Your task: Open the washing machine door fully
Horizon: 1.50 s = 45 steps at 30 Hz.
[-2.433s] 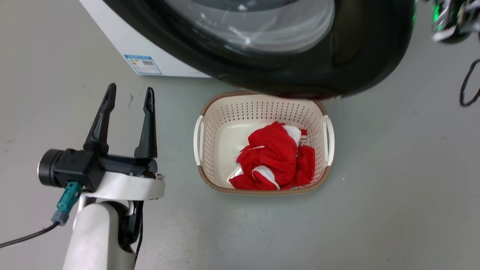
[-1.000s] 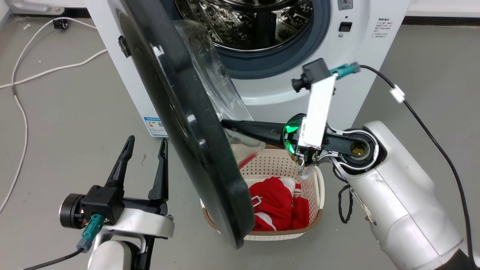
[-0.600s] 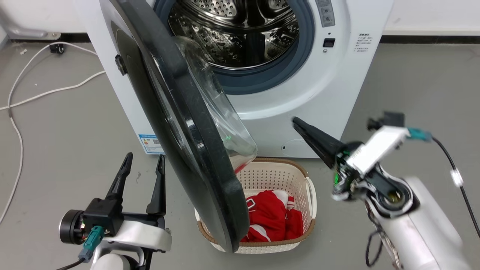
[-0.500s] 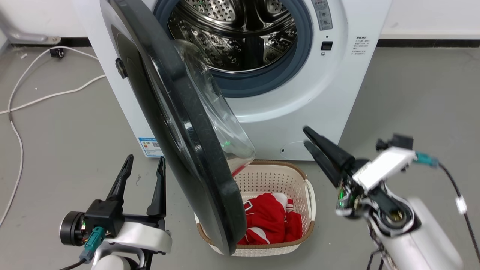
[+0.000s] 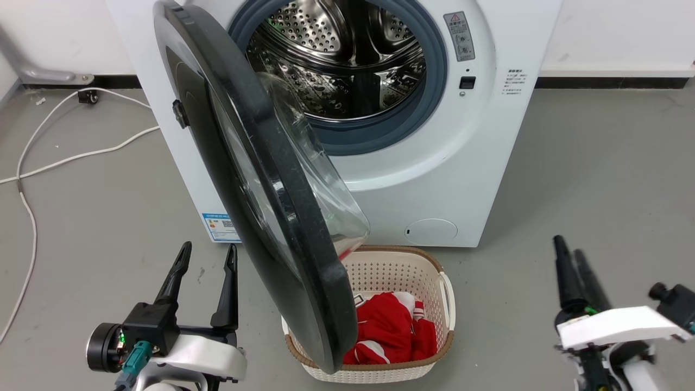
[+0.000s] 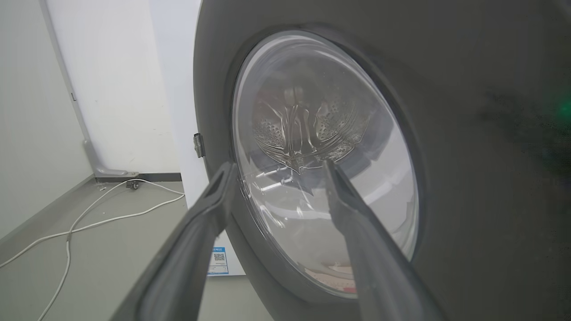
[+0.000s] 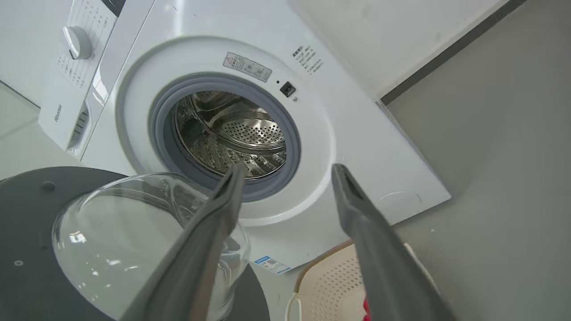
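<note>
Since round glossy black washer door [image 5: 260,163] hangs half-open, spread L end effector [image 5: 209,247] sits beside its outer face, spread R end effector [image 5: 567,245] farther.

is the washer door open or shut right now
Open: the washing machine door stands swung well out from the washing machine front, leaving the steel drum in plain sight.
</note>
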### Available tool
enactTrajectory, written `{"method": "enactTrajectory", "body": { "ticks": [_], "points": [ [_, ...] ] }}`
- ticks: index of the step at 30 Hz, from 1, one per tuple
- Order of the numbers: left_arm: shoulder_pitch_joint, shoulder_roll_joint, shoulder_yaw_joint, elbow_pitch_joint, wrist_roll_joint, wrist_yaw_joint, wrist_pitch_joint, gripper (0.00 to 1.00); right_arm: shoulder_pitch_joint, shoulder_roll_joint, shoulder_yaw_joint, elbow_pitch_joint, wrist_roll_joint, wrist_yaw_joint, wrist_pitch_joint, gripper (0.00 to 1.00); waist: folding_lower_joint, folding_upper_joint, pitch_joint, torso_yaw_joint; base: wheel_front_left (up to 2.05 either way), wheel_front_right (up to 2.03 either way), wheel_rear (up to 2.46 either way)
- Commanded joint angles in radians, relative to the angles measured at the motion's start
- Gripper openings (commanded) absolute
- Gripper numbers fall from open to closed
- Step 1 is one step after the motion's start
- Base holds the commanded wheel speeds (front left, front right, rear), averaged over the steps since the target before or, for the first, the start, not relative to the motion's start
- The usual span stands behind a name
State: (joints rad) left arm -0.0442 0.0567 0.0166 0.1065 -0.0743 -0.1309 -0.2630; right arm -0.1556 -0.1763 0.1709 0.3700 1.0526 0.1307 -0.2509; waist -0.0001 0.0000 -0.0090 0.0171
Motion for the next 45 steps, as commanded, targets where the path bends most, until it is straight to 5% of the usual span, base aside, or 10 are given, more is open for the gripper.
{"method": "enactTrajectory", "body": {
  "ticks": [1,8,15,25,41,42,44,45],
  "points": [
    [0.012,-0.001,0.004,0.001,0.003,0.000,-0.003,1.00,0.016,0.001,-0.033,0.000,-0.080,0.000,-0.009,1.00,0.0001,0.0000,-0.001,0.000,0.00,0.00,0.00],
    [0.011,-0.002,0.009,-0.005,0.008,0.000,-0.003,1.00,0.056,0.099,-0.284,-0.193,-0.637,0.000,-0.013,1.00,0.0001,0.0000,-0.002,0.000,0.00,0.00,0.00],
    [0.001,0.002,0.011,-0.008,0.010,0.000,-0.003,1.00,0.139,0.127,-0.304,-0.419,-0.993,0.000,-0.004,1.00,0.0001,0.0000,0.000,0.000,0.00,0.00,0.00],
    [0.001,0.007,0.013,-0.015,0.016,0.000,-0.003,1.00,0.265,0.127,-0.264,-0.473,-0.985,0.000,0.064,1.00,0.0001,0.0000,-0.003,-0.006,0.00,0.00,0.00],
    [0.006,0.004,0.015,-0.009,0.015,0.000,-0.003,1.00,0.237,0.127,-0.246,-0.421,-0.971,0.000,0.057,1.00,0.0001,0.0000,-0.002,-0.009,0.00,0.00,0.00],
    [0.006,0.004,0.013,-0.008,0.014,0.000,-0.003,0.93,0.236,0.127,-0.245,-0.420,-0.970,0.000,0.056,1.00,0.0001,0.0000,-0.002,-0.009,0.00,0.00,0.00],
    [0.006,0.006,0.008,-0.005,0.011,0.000,-0.003,0.00,0.234,0.127,-0.244,-0.415,-0.968,0.000,0.056,1.00,0.0001,0.0000,0.001,-0.009,0.00,0.00,0.00],
    [0.006,0.007,0.007,-0.004,0.011,0.000,-0.003,0.00,0.234,0.127,-0.243,-0.414,-0.967,0.000,0.056,1.00,0.0001,0.0000,0.001,-0.009,0.00,0.00,0.00]
  ]
}}
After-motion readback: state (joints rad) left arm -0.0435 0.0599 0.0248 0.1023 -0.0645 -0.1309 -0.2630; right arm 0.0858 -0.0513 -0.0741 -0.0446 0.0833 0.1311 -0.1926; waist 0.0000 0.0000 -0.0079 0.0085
